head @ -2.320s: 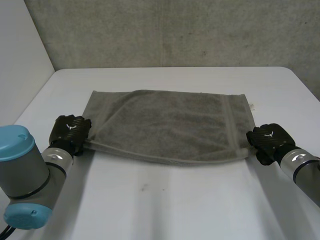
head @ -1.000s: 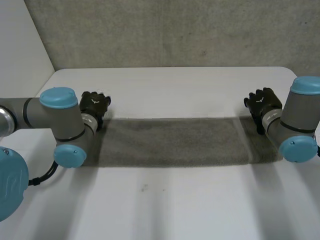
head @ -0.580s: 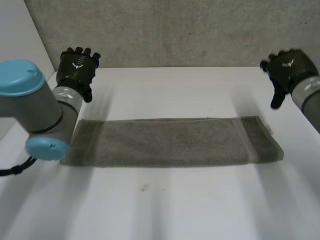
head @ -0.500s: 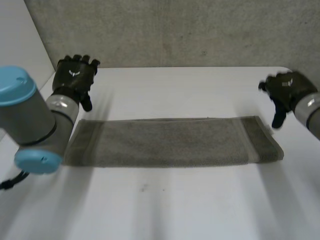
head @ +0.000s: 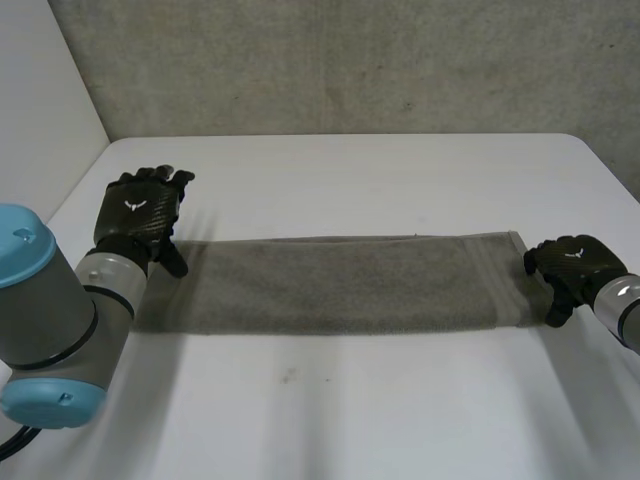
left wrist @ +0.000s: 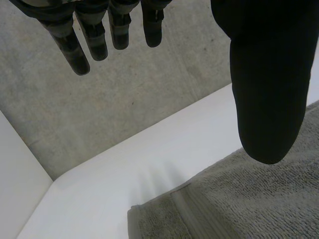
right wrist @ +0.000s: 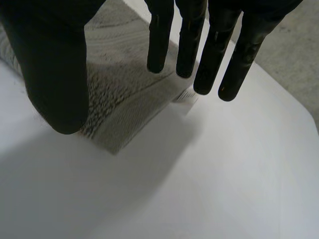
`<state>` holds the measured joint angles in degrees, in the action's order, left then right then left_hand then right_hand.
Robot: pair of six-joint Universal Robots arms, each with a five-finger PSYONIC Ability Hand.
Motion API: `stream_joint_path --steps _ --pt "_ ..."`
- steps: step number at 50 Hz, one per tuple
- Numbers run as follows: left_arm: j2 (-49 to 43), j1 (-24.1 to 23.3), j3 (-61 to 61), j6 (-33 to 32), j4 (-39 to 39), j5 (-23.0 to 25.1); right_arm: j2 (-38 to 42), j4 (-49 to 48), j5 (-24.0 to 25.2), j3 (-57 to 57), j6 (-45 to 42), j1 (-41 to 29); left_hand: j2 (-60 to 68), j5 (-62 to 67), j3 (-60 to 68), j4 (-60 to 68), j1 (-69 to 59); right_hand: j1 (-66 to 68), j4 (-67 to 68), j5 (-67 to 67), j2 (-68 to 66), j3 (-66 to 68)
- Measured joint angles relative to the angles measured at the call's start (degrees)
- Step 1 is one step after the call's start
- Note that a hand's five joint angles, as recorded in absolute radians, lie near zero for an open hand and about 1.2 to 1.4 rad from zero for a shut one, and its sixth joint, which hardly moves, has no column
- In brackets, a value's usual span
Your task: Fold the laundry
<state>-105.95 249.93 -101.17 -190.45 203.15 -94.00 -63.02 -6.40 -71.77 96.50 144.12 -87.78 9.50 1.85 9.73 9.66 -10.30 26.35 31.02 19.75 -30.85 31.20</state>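
A grey towel (head: 350, 285) lies folded into a long narrow strip across the white table (head: 350, 420). My left hand (head: 140, 215) hovers over the towel's left end with fingers spread and straight. In the left wrist view the left hand (left wrist: 264, 89) is open above the towel (left wrist: 239, 209), holding nothing. My right hand (head: 570, 265) is at the towel's right end. In the right wrist view the right hand (right wrist: 50, 64) has straight fingers and its thumb apart, just above the towel's end corner (right wrist: 119, 104) and a small white tag (right wrist: 185, 95).
A concrete wall (head: 350, 60) stands behind the table's far edge. A white panel (head: 40, 100) rises at the table's left side. Bare tabletop lies in front of and behind the towel.
The towel went from a wide sheet to a narrow folded strip and was let go. Both hands then rose, and the right one has come back down towards me to the strip's right end, while the left is still raised above its left end.
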Motion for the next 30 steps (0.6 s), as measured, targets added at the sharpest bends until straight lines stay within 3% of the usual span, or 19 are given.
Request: stream_joint_path --steps 6,8,10,17,24,30 --pt "-0.05 0.06 -0.39 -0.09 0.01 0.03 1.47 -0.02 -0.13 -0.29 -0.06 0.06 0.00 0.00 0.00 0.00 0.00 8.74 9.81 9.35 -10.46 9.73" --pt "-0.05 0.10 -0.76 -0.10 0.18 0.08 2.46 -0.37 -0.24 -0.70 -0.08 0.04 -0.01 0.00 0.00 0.00 0.00 25.92 31.44 30.36 -32.41 31.10" --pt "-0.06 0.10 -0.98 -0.11 0.31 0.10 2.90 -0.79 -0.44 -0.96 -0.12 0.06 -0.01 0.00 0.00 0.00 0.00 27.71 36.03 34.75 -36.19 35.53" --pt "-0.04 0.22 -1.44 -0.10 0.57 0.13 3.47 -2.03 -2.12 -1.95 -0.74 0.65 -0.01 0.00 0.00 0.00 0.00 27.71 36.92 35.40 -36.56 36.32" --pt "0.03 0.29 -1.59 -0.10 0.59 0.14 3.39 -2.95 -13.34 -5.74 -9.62 5.91 -0.01 0.00 0.03 0.00 0.00 27.71 37.11 35.90 -36.56 36.42" --pt "0.05 0.30 -1.60 -0.10 0.58 0.13 1.66 -4.65 -16.25 -6.87 -13.33 8.47 -0.01 0.00 0.03 0.00 0.00 27.71 37.11 36.15 -36.56 36.63"
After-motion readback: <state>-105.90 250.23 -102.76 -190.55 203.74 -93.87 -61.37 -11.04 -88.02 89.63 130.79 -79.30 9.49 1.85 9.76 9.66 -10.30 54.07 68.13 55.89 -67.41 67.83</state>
